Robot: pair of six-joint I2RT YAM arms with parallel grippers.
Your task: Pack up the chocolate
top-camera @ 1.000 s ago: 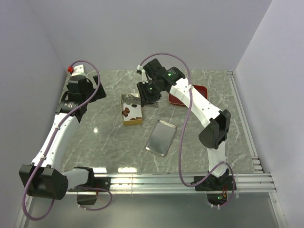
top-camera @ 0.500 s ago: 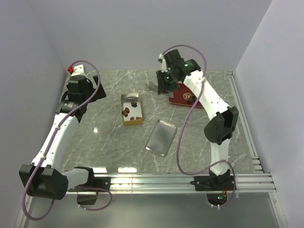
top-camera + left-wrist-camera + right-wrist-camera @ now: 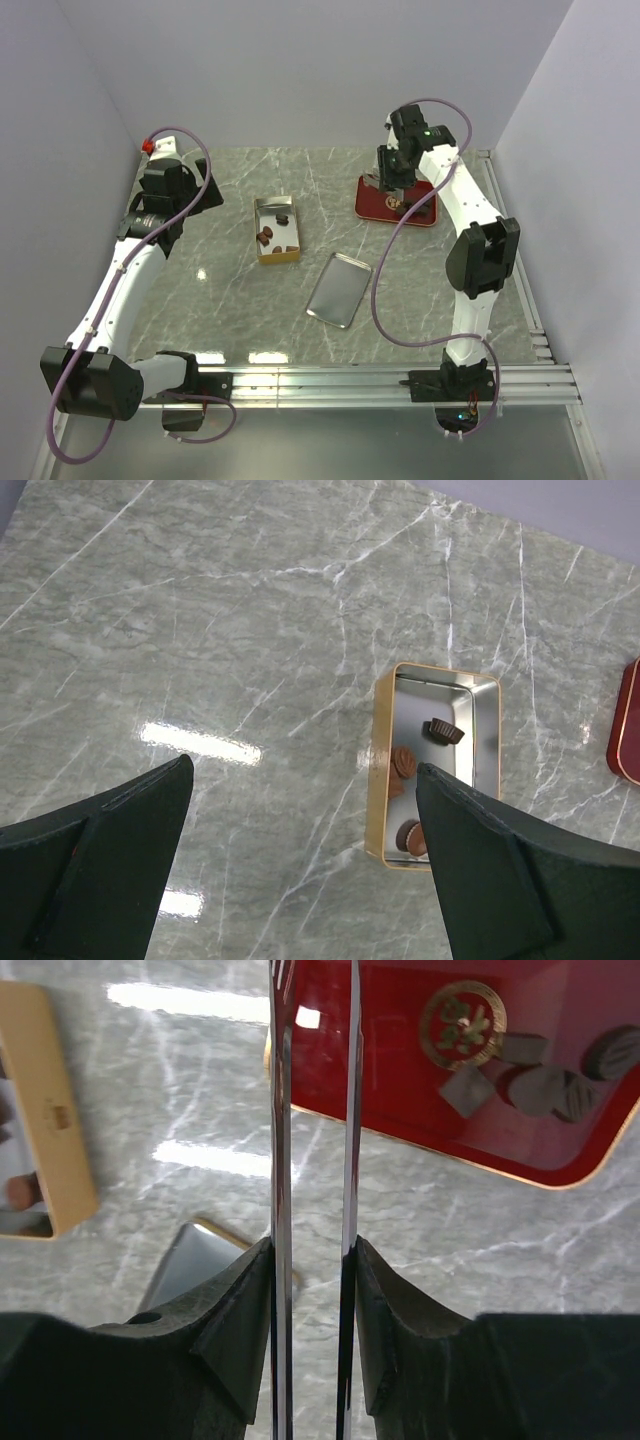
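The right gripper was clamped on a pair of metal tweezers, its black fingers pressing the two thin blades from either side. The blades ran up side by side with a narrow gap between them. Their tips were cut off by the top edge of the wrist view, so whether they carried anything could not be told. Behind the blades lay the left end of the red tray, and from above the gripper hung over that same end, at the far right of the marble table. Inside the tray sat a round gold emblem and, next to it, a cluster of dark flat-looking shapes; it was unclear whether they were loose pieces or print.

The left gripper stood wide open with nothing between its fingers, raised over the left part of the table. Seen through its gap, ahead and to the right, was the gold tin, resting open on the marble. The chocolate lay inside it: one piece near the far end, a couple stacked against the left wall at the middle, and two at the near end.

Well apart from the red tray, the tin sat left of it. A silvery lid lay flat and askew on the table, nearer the arm bases, between the tin and the tray and touching neither
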